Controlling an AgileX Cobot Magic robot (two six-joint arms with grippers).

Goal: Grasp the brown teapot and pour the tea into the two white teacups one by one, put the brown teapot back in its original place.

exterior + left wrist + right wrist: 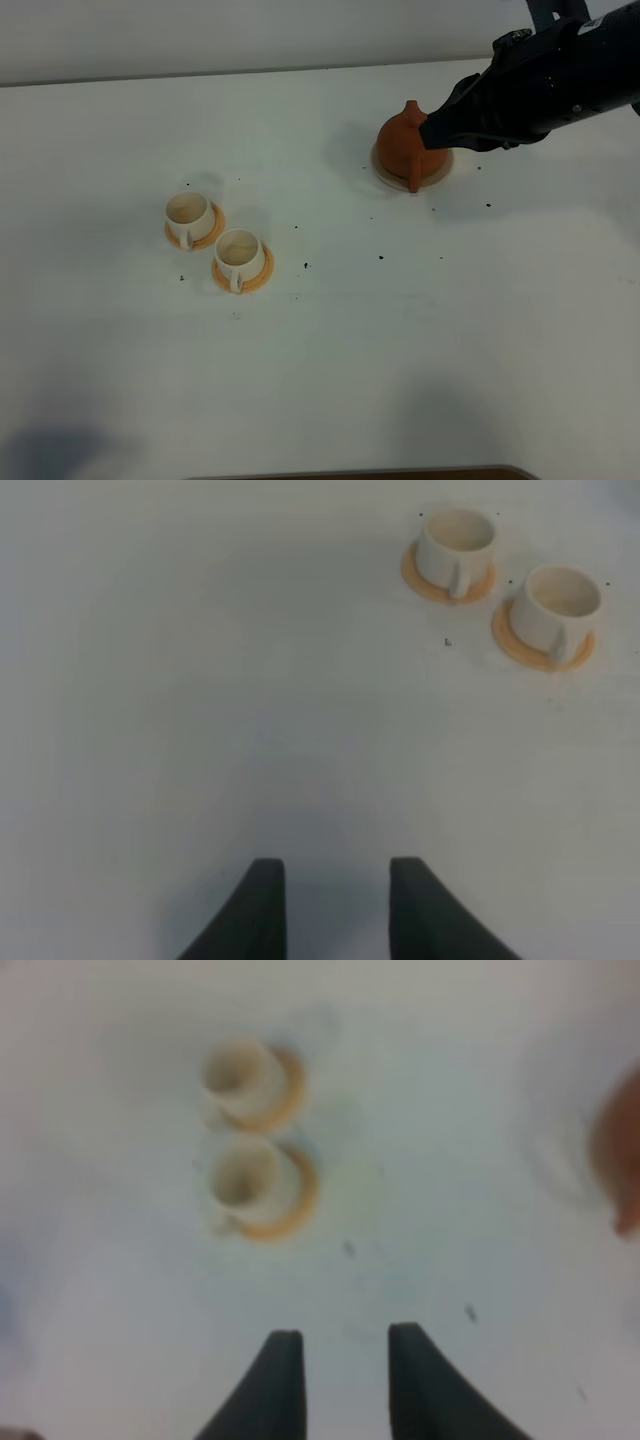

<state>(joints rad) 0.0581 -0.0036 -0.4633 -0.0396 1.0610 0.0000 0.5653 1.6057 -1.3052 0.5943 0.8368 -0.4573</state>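
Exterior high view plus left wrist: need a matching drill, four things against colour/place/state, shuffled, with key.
Things
1. teapot
2. left-hand cup
3. coaster
4. left claw

Descriptions
A. open, over bare table
B. pale, lying under the teapot
C. white, on an orange saucer
D. orange-brown, upright

Pairs: 1-D, 2-C, 3-B, 4-A
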